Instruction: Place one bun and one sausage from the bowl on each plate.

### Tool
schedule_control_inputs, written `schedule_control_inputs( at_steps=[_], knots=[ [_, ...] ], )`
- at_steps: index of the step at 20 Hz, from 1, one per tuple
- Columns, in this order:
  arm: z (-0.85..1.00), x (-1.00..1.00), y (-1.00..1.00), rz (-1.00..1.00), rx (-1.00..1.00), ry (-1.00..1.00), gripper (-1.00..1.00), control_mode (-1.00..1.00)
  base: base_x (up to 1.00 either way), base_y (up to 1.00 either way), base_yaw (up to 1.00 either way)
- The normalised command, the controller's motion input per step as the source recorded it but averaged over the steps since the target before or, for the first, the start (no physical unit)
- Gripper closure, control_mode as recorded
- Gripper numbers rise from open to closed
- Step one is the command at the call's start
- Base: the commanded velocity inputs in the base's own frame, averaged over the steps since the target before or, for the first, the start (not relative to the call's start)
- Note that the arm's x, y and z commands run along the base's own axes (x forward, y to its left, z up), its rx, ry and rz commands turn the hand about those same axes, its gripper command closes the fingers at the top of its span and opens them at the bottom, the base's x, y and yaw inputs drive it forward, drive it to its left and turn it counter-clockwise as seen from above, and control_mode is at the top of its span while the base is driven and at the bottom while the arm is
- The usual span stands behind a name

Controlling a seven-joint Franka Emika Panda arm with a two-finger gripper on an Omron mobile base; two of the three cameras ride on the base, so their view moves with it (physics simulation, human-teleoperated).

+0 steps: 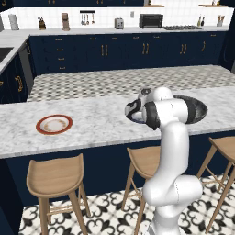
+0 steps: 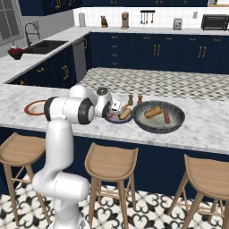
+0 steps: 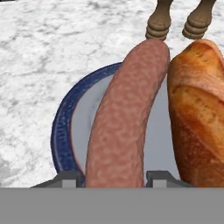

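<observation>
now sausage [image 3: 124, 118] lies between pincer [image 3: 114, 177] tips

No legible text or labels, seemingly, anywhere.

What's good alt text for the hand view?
A sausage runs up from between the gripper fingertips, over a blue-rimmed plate on a marble counter. A bun lies beside it on the right, and two brown shakers stand beyond.

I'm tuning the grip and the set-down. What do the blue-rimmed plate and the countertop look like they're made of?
The blue-rimmed plate looks like glazed ceramic: smooth pale centre, glossy dark blue rim. The countertop looks like polished marble or stone, white with grey veining, though a rendered laminate would look the same.
</observation>
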Motion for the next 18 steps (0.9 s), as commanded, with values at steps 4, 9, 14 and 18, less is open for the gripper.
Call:
schedule_control_inputs(
  at_steps=[4,9,14,18],
  knots=[
    [0.00,0.00,0.00,0.00,0.00,0.00,-1.00,-1.00,0.00,0.00,0.00],
    [0.00,0.00,0.00,0.00,0.00,0.00,-1.00,-1.00,0.00,0.00,0.00],
    [0.22,-0.46,-0.01,0.00,0.00,0.00,-1.00,-1.00,0.00,0.00,0.00],
    [0.39,-0.68,0.00,-0.04,0.00,0.01,-1.00,-1.00,0.00,0.00,0.00]
  ],
)
